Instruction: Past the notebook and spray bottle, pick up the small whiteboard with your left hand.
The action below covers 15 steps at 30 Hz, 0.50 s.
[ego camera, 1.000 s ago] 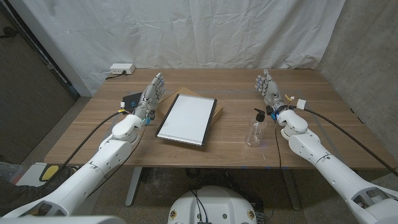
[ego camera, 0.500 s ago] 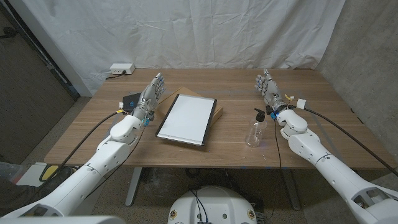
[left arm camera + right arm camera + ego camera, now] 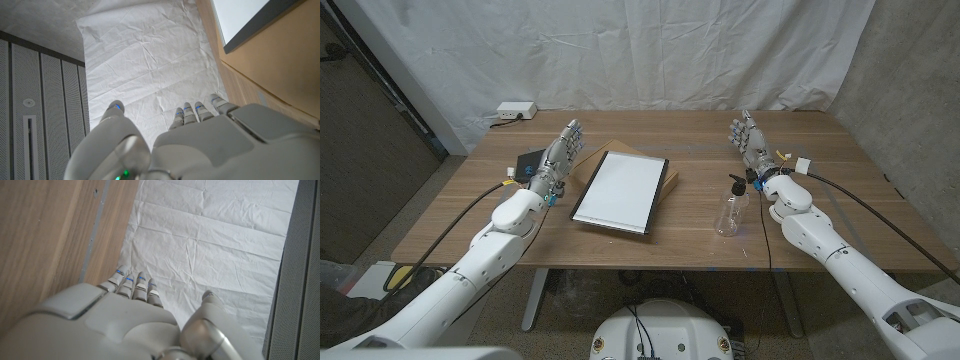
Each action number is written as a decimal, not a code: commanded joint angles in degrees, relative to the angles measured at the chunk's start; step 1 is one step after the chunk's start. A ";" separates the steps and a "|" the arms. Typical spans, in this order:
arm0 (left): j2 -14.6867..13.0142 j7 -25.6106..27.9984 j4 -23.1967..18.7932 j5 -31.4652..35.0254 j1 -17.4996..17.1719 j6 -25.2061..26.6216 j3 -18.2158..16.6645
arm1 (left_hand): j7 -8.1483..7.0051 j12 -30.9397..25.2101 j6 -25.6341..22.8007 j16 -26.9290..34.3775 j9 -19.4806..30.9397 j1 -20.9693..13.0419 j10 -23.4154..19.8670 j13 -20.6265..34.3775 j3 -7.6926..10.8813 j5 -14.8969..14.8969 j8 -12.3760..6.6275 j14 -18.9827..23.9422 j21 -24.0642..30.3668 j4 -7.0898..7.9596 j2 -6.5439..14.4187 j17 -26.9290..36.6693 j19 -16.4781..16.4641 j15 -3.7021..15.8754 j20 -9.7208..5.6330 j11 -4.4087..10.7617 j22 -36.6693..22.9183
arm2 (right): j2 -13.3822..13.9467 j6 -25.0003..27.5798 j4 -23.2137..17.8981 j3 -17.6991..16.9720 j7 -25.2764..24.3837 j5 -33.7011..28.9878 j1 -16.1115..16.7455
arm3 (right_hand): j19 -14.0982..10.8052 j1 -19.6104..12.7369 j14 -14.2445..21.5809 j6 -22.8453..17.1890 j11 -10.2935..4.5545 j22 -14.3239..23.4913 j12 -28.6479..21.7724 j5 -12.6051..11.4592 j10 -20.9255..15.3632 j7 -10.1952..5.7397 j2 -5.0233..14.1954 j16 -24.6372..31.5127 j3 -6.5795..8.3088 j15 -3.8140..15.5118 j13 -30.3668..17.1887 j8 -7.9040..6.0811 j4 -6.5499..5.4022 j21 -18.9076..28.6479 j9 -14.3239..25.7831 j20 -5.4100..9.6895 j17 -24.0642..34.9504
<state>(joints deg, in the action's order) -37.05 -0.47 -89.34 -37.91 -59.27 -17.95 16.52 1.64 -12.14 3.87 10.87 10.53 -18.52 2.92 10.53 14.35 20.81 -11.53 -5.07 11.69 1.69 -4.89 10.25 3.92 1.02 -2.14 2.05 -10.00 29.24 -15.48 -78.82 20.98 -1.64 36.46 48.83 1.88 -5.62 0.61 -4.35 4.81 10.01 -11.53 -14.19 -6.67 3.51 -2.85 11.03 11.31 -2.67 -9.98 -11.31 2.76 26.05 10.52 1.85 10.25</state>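
Observation:
The small whiteboard (image 3: 618,190), white with a black frame, lies in the middle of the table on top of a brown notebook (image 3: 670,178). My left hand (image 3: 560,158) stands open just left of the whiteboard, fingers straight and pointing away from me, holding nothing. In the left wrist view that hand (image 3: 200,145) shows from its palm side, with the whiteboard's corner (image 3: 240,15) and the brown notebook (image 3: 280,65) beside it. The clear spray bottle (image 3: 730,210) stands upright at the right. My right hand (image 3: 750,140) is open beyond the bottle; its palm side fills the lower part of the right wrist view.
A dark flat item (image 3: 529,160) lies on the table just left of my left hand. A white power strip (image 3: 515,110) sits at the far left corner. A white cloth backdrop (image 3: 650,50) hangs behind the wooden table (image 3: 820,200).
My left arm has shifted slightly to the left; the hand stays open beside the whiteboard. The right arm, the whiteboard and the bottle have not moved.

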 commanded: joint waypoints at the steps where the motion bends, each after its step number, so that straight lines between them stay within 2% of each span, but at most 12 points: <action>1: -0.65 -0.09 -0.95 0.44 -2.02 -1.83 -0.80 | 0.12 0.18 -0.18 0.02 0.11 -0.73 -0.33 0.21 -0.04 0.26 -0.14 0.34 -0.24 -0.36 0.13 0.12 0.35 0.14 -2.01 0.05 -0.27 | 0.03 0.75 -0.53 0.07 -1.28 -0.52 -0.04 | -0.27 -0.74 0.29 -0.55 0.09 0.11 -0.47 -0.41 -0.43 -0.13 0.16 0.06 0.01 -0.50 -0.33 -0.11 0.25 -0.16 0.20 0.50 0.23; 11: -2.02 1.62 -3.67 2.29 -4.22 -2.20 -1.50 | 0.15 0.15 -0.42 0.04 0.11 -1.09 -0.53 0.21 0.01 0.23 -0.18 0.50 -0.23 -0.50 0.34 0.12 0.32 0.11 -2.03 0.10 -0.28 | -0.27 -0.35 -0.15 -0.18 -1.00 -0.34 0.12 | -0.38 -0.86 0.36 -0.65 0.17 0.12 -0.46 -0.40 -0.48 -0.12 0.23 0.06 -0.01 -0.56 -0.34 -0.12 0.33 -0.37 0.21 0.44 0.23; 15: -1.51 -0.55 -3.09 0.83 -4.62 -3.95 -1.60 | 0.14 0.11 -0.56 0.08 0.11 -1.22 -0.70 0.21 0.02 0.21 -0.21 0.66 -0.19 -0.55 0.41 0.12 0.22 0.10 -1.99 -0.04 -0.28 | -0.40 -0.45 0.05 -0.20 -1.08 -0.34 0.07 | -0.43 -0.88 0.37 -0.65 0.09 0.12 -0.47 -0.40 -0.51 -0.18 0.23 0.05 -0.02 -0.54 -0.34 -0.11 0.35 -0.42 0.21 0.40 0.23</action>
<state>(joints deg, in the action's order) -38.05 0.10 -90.96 -36.75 -61.58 -19.77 15.66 1.85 -12.14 3.66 10.87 10.53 -18.97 2.53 10.53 14.16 20.81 -11.53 -4.76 11.69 1.40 -4.44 10.25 3.92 1.33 -2.14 2.29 -10.00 29.11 -15.22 -79.00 20.96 -2.43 36.18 48.82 1.89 -5.84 0.93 -4.61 4.81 10.00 -11.53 -14.19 -6.66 3.38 -2.62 11.03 11.32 -2.98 -9.98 -11.31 2.75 25.84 10.52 1.85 10.25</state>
